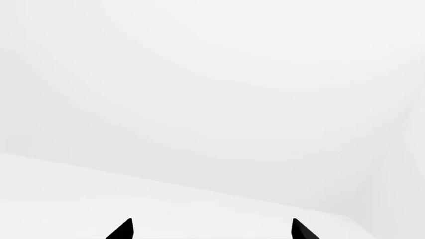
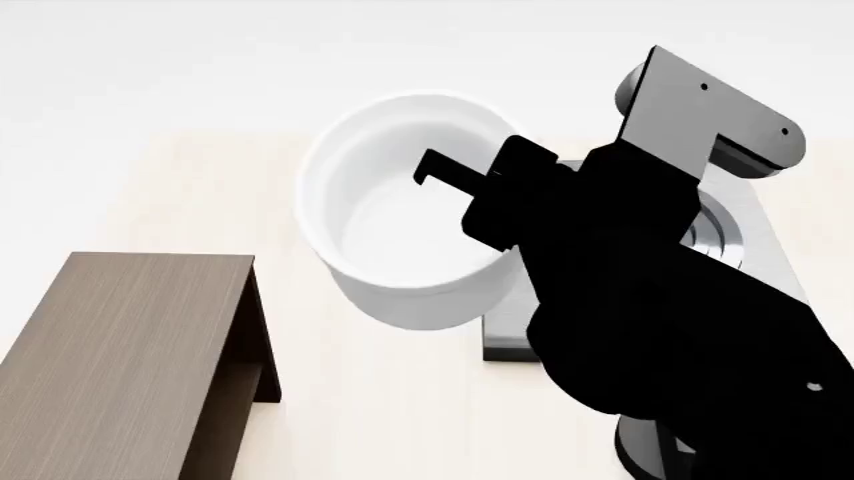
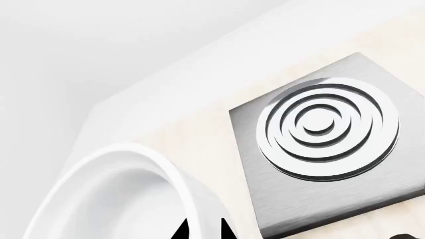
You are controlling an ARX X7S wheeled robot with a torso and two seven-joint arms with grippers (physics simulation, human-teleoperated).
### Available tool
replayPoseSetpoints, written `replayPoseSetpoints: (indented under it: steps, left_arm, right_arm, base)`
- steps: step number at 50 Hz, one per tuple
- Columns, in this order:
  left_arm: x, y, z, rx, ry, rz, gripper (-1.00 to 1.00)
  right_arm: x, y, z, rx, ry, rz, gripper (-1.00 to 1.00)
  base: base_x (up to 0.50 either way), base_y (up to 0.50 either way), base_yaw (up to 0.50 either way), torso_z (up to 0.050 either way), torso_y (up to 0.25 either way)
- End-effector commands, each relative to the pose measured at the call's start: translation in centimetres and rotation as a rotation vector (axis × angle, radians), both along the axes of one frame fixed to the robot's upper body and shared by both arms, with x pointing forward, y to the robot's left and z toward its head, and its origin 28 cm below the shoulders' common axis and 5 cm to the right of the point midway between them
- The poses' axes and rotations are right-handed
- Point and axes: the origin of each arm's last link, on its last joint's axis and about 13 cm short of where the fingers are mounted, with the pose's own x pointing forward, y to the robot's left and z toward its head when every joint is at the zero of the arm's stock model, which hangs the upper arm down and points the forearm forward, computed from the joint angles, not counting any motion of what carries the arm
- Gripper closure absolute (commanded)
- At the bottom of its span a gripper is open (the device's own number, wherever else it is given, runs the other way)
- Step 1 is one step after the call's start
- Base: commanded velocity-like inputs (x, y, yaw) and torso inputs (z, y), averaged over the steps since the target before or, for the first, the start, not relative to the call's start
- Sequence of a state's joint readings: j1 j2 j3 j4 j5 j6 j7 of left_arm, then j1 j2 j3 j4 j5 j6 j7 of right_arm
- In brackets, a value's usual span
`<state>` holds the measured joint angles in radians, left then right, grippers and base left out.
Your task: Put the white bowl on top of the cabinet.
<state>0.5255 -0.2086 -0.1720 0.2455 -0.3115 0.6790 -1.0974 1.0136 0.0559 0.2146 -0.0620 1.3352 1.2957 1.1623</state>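
The cabinet (image 2: 127, 360) is the landmark here: it sits at the near-left of the worktop (image 2: 400, 420), its flat top facing up with nothing on it. The white bowl (image 2: 400, 215) lies beyond the cabinet and off toward the stove plate (image 2: 761, 235), and it looks lifted clear of the worktop, tipped a little toward the head camera. So the coming move, as I judge it, is a carry from the stove-plate side back over the cabinet's top, then a lowering.

The right gripper (image 3: 202, 230) has the bowl: in the right wrist view its fingers (image 3: 182, 230) stand close together, pinching the bowl's wall at the rim, on the side away from the cabinet. That arm is plainly the nearer one.

The left gripper (image 1: 211, 230) shows only two fingertips set wide apart, released and holding nothing, facing blank white background; where it lies from the cabinet I cannot tell.
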Motion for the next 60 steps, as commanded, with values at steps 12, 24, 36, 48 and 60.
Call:
replayPoseSetpoints:
  steps: [12,24,36,48,60]
  left_arm:
    - [0.0,0.0,0.0,-0.003,-0.001,-0.001,-1.0]
    - [0.1,0.0,0.0,-0.006,-0.001,-0.003,-1.0]
    - [0.1,0.0,0.0,-0.007,-0.004,-0.001,-1.0]
    - [0.0,0.0,0.0,-0.007,-0.007,-0.003,-1.0]
    - [0.0,0.0,0.0,-0.007,-0.007,-0.004,-1.0]
  right_arm:
    - [0.3,1.3,2.0,0.201,-0.058,0.164,1.0]
    - [0.9,2.8,2.7,0.197,-0.055,0.243,1.0]
    - [1.1,4.6,3.9,0.149,-0.062,0.31,1.0]
    - [1.3,6.6,3.8,0.098,-0.061,0.394,1.0]
    - [1.0,8.1,3.5,0.107,-0.05,0.46,1.0]
  base:
    - [0.0,0.0,0.0,0.0,0.001]
    - [0.0,0.0,0.0,0.0,0.001]
    - [0.0,0.0,0.0,0.001,0.001]
    - [0.0,0.0,0.0,0.0,0.002]
    - [0.0,0.0,0.0,0.001,0.001]
